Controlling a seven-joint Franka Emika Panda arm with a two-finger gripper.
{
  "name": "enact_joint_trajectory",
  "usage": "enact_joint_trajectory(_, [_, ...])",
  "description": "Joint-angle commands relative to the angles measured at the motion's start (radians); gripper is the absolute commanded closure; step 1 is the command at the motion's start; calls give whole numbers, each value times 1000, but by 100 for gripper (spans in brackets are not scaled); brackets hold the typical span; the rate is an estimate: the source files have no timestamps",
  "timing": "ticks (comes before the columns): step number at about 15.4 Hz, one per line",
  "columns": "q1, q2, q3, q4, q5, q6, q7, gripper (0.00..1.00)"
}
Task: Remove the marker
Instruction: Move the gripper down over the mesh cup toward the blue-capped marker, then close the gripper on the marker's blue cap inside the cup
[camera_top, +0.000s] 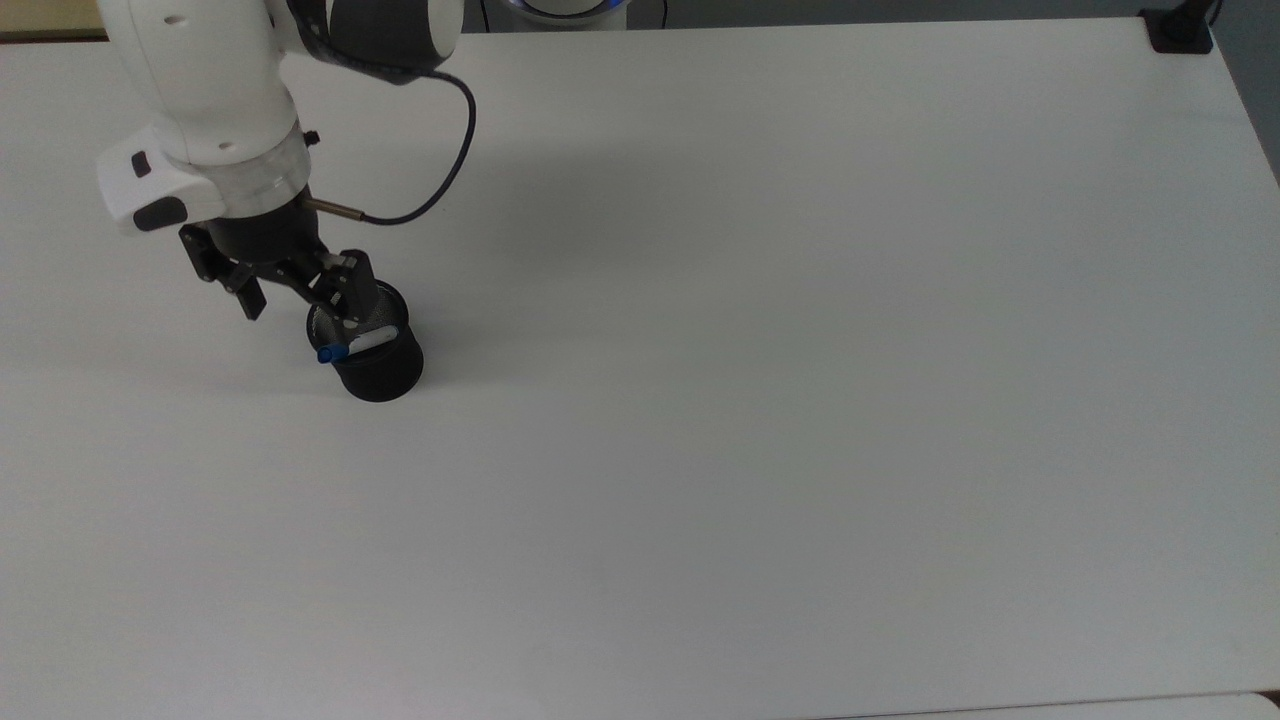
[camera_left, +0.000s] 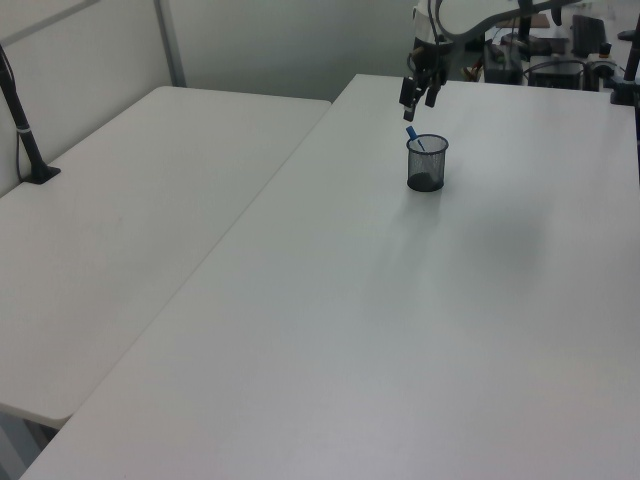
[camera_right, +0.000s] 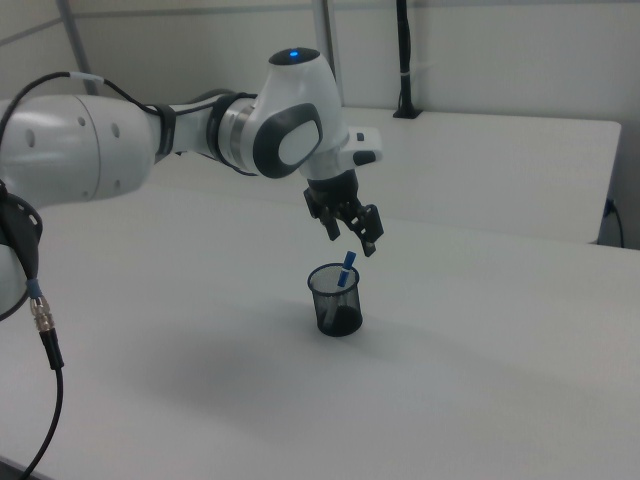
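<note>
Marker in mesh cup, gripper poised above it.

Right view, centre of frame: black mesh cup (camera_right: 336, 300) stands upright on the white table (camera_right: 480, 380); the marker (camera_right: 346, 270) leans inside it, blue cap poking above the rim. Just above and behind, the gripper (camera_right: 349, 234) hangs with fingers spread wide, holding nothing. Top view, left of frame: gripper (camera_top: 297, 305) overlaps the cup's (camera_top: 380, 366) far rim, marker (camera_top: 357, 344) lying across the opening. Behind, the white arm (camera_right: 150, 135) reaches in from the right view's left edge.
</note>
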Motion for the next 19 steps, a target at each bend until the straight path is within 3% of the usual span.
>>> enact_joint_trajectory(1, [5,33,-4,0,-5,74,23,20])
enact_joint_trajectory(3, [6,34,-4,0,-7,73,18,26])
enact_joint_trajectory(7, [12,34,-2,-4,-8,73,21,29])
enact_joint_trajectory(19, [28,33,2,-26,-8,61,13,66])
